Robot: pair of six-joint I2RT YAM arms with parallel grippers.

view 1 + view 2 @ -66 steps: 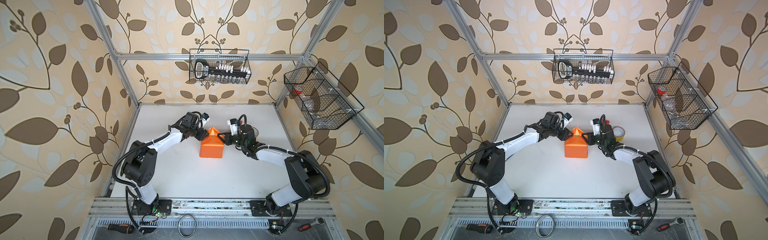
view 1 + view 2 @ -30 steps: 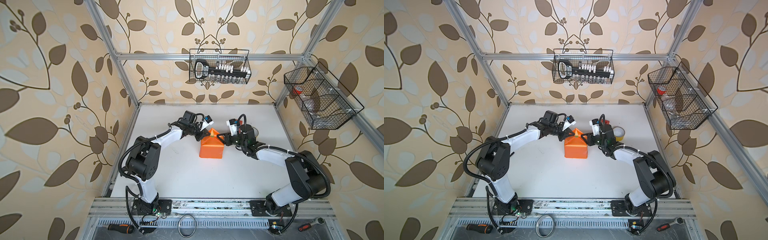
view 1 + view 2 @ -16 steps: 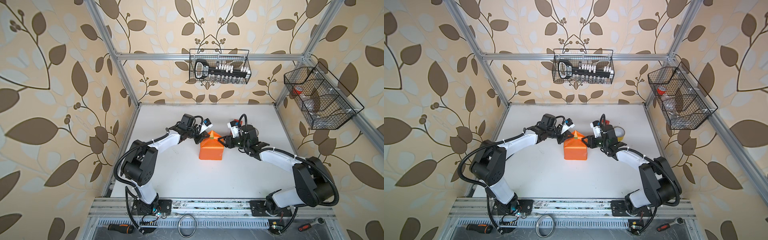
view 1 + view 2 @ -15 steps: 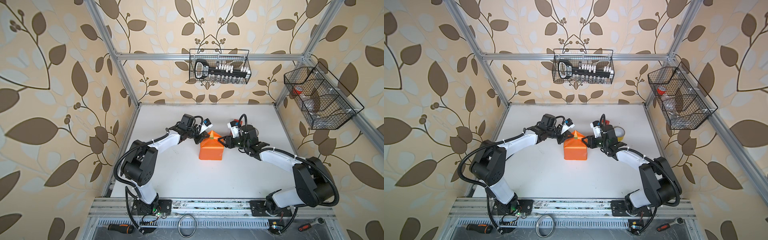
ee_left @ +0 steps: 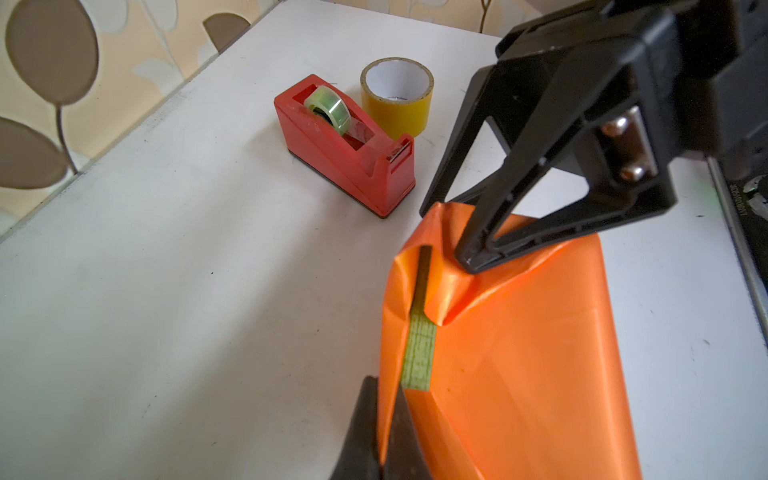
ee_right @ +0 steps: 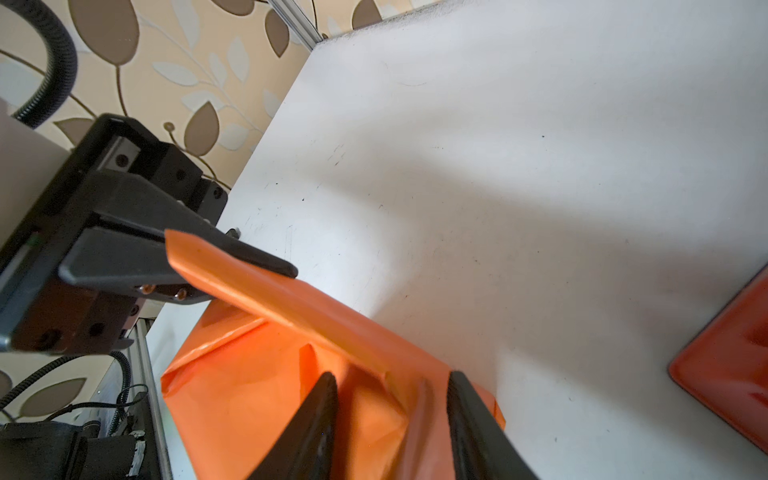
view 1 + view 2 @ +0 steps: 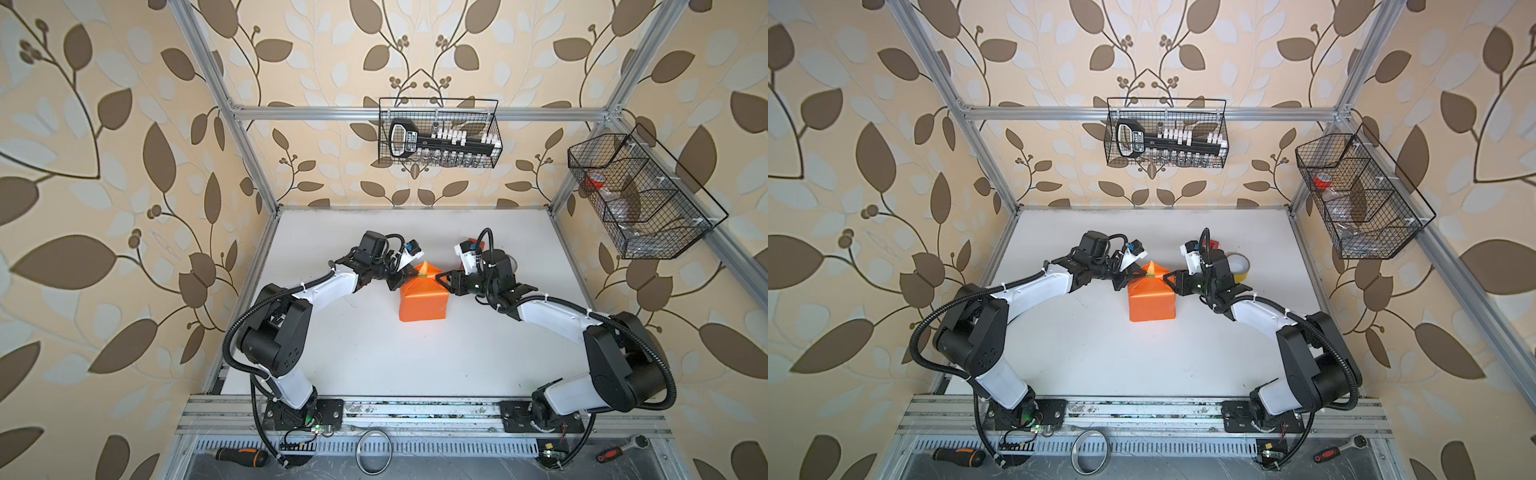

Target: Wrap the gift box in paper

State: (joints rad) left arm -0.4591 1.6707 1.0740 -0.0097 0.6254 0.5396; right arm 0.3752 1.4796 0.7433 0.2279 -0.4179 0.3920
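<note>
The gift box [image 5: 419,353] sits mid-bench [image 7: 374,353], almost swallowed by the orange paper [image 7: 422,301]. Only a green sliver shows at the unfinished far end. The left fingers [image 6: 120,259] are clamped tight on the raised end flap. The right fingers [image 6: 320,411] stand part open astride a crease, gripping nothing. I'd hold that flap taut and press the side fold flat against the box before reaching for the red tape dispenser [image 5: 345,145].

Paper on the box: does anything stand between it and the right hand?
Nothing visible does. The open right hand touches the orange paper; the red tape dispenser and yellow tape roll stand apart behind it.
</note>
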